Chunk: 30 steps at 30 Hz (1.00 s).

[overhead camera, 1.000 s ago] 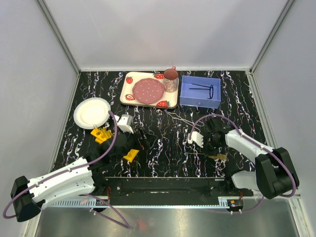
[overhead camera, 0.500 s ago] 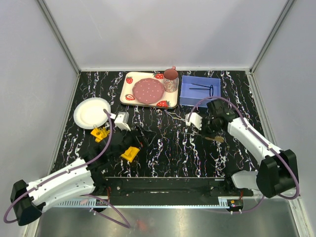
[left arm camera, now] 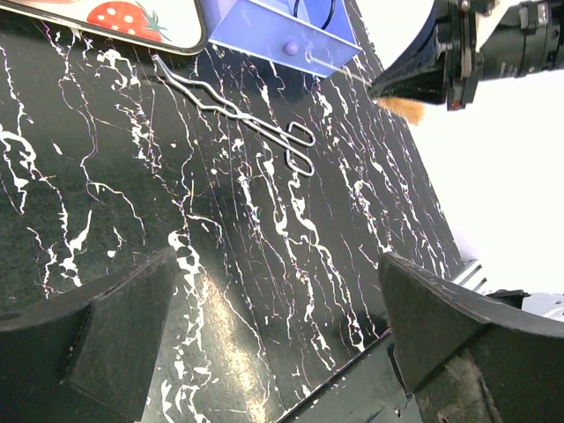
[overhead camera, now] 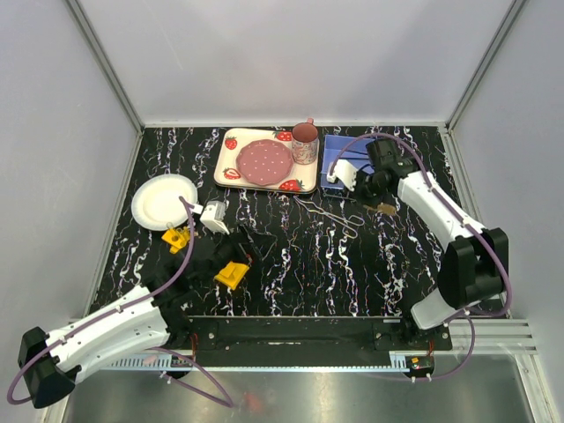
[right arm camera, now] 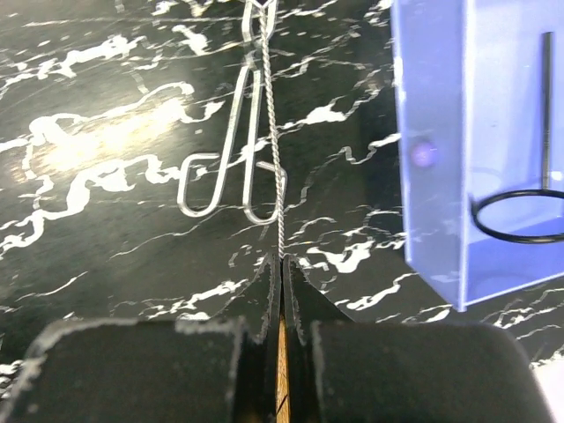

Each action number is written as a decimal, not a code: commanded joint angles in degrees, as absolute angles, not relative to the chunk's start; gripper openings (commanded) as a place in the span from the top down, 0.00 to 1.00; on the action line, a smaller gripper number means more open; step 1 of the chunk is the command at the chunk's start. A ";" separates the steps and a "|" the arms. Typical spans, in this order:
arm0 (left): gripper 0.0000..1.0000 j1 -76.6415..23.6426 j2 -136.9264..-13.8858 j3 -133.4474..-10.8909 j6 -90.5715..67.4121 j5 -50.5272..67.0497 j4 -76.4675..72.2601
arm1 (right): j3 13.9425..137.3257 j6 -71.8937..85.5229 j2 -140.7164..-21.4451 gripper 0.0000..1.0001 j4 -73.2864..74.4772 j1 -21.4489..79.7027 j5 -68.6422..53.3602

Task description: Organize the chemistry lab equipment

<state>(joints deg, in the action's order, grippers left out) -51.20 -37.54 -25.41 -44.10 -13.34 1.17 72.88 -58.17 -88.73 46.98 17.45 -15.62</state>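
— Right arm has gone from mid-table a second ago up to the far right corner, correct?
— Not quite. Your right gripper point(right arm camera: 282, 264) now hangs at the near wall of the bin point(right arm camera: 432, 106), clamped on the brush point(right arm camera: 271, 132).
— How does the brush look?
— Thin twisted wire stem, tan bristles at one end; in the wrist view the stem runs out over the tongs point(right arm camera: 231, 141).
— Count for me.
— One brush, one tongs, one blue bin with a black ring point(right arm camera: 520, 216) inside. You also have two yellow rack pieces point(overhead camera: 231, 275), both near the left edge: one by your left gripper point(left arm camera: 275, 273), whose fingers stand wide apart, the other rack piece point(overhead camera: 176, 238) just beside the white plate point(overhead camera: 163, 201).
— Room to move?
— Bare tabletop point(overhead camera: 352, 273) lies between the tongs and the near edge.
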 commanded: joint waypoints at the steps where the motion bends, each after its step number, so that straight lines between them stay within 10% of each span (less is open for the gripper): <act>1: 0.01 -50.71 -36.48 -24.96 -45.00 -11.95 -2.11 | 80.49 -58.44 -91.84 1.00 43.86 15.04 -13.36; 30: 0.01 -49.75 -35.95 -23.38 -46.76 -11.08 -3.25 | 105.99 -64.69 -113.20 0.97 42.72 10.02 -8.44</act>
